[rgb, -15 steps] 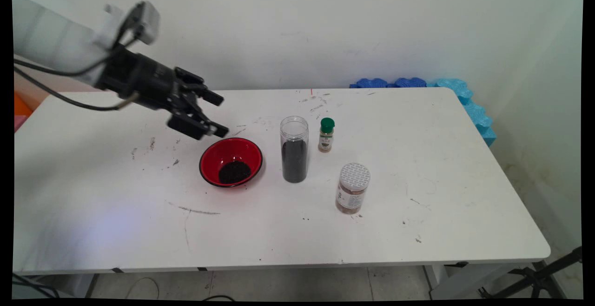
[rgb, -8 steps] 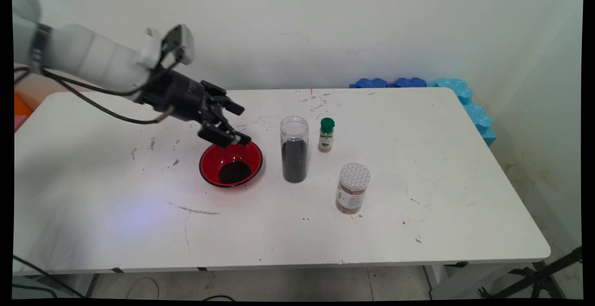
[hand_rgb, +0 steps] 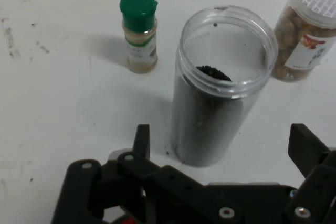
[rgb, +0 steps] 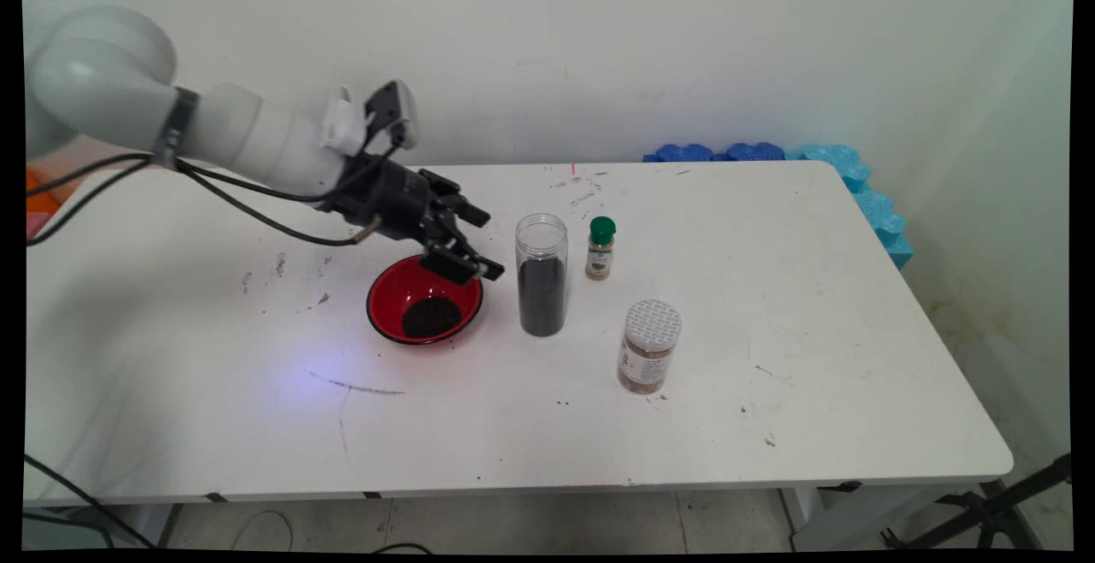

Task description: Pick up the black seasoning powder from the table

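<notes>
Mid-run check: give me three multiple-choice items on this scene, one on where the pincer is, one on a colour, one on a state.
1. Where is the pincer?
A. above the red bowl's far rim, beside the tall clear jar
B. over the white-lidded jar
C. at the table's right edge

2. The small spice bottle's cap is:
A. red
B. green
C. white

3. The tall clear jar is:
A. lidded
B. tipped over
C. upright, lidless

Key: 1 A, main view shows it between bowl and jar; 2 B, cap is green in both views; 3 C, hand view looks into its open mouth.
</notes>
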